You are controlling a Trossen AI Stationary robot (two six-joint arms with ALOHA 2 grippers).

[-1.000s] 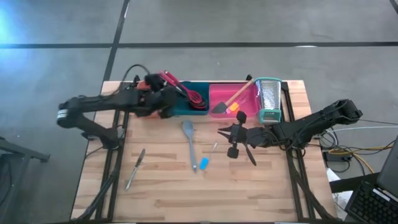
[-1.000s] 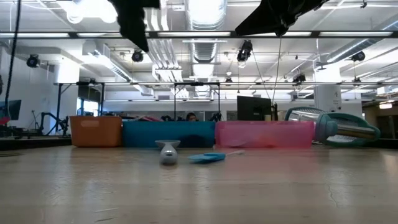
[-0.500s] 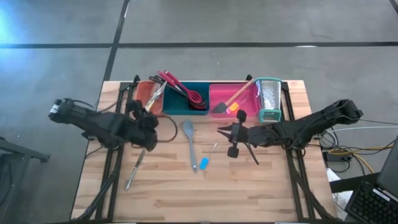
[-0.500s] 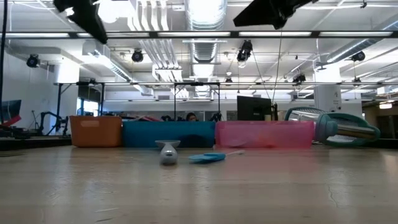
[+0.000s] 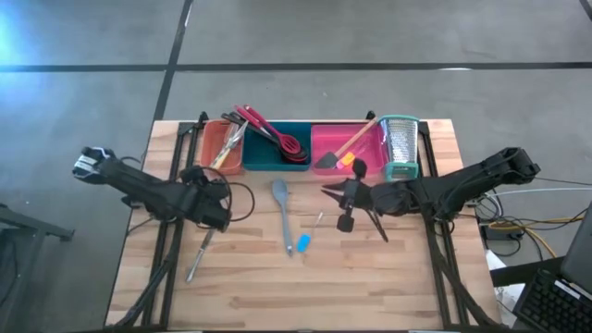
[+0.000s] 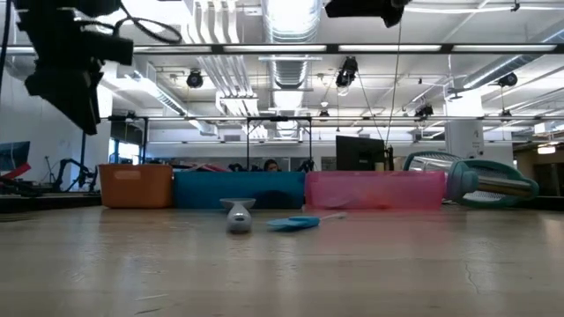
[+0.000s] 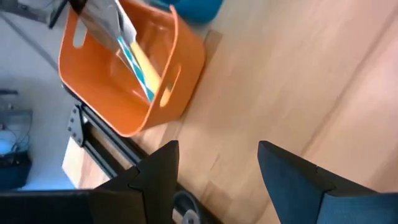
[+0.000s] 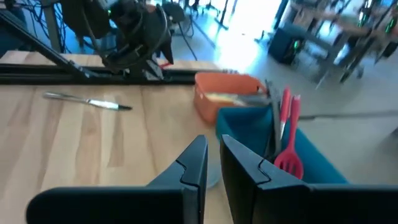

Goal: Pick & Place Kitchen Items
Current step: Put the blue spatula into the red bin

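**Both arms raised over the table, neither carrying anything**

From the overhead camera I saw the left gripper over the left part of the wooden table, just below the orange tray. In its wrist camera the 2 dark fingers stood apart with bare wood between them, nothing held. Right beside it, toward the near edge, a metal knife lay flat on the wood, slanted; the right wrist camera showed it too, on the boards in front of the other arm.

Along the far edge sat 3 trays in a row. The orange tray held a few slim utensils leaning on its rim, among them a yellow and a blue one. The teal tray held red and black long-handled tools sticking out over its far-left corner. The pink tray held a wooden-handled spatula with a dark blade and something small and orange. A box grater with teal trim lay at the right end of the row.

In the middle of the table a grey spoon lay with its bowl toward the trays, and a small blue tool lay just right of its handle end.

The right gripper hovered just right of the spoon, in front of the pink tray. Its wrist camera showed the 2 fingers nearly together, closed on nothing.
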